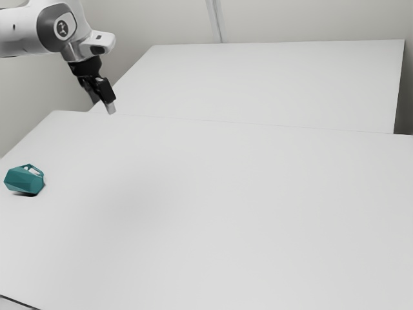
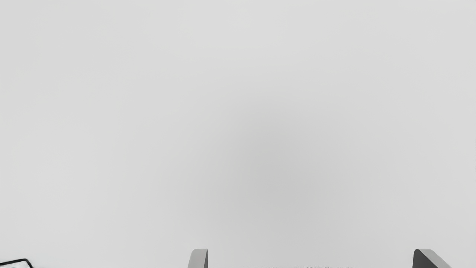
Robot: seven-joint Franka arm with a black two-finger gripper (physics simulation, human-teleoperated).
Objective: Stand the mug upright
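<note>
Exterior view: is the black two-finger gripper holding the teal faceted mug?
No: the mug lies on the white table, with a wide gap between it and the gripper.

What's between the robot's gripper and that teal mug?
A bare stretch of white table, as the exterior view shows: the gripper hangs above the table, and the mug lies nearer the exterior view's left edge.

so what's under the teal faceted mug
A dark shadow shows on the white table along the lower edge of the teal faceted mug. The spot directly beneath is covered, so it can't be seen.
</note>
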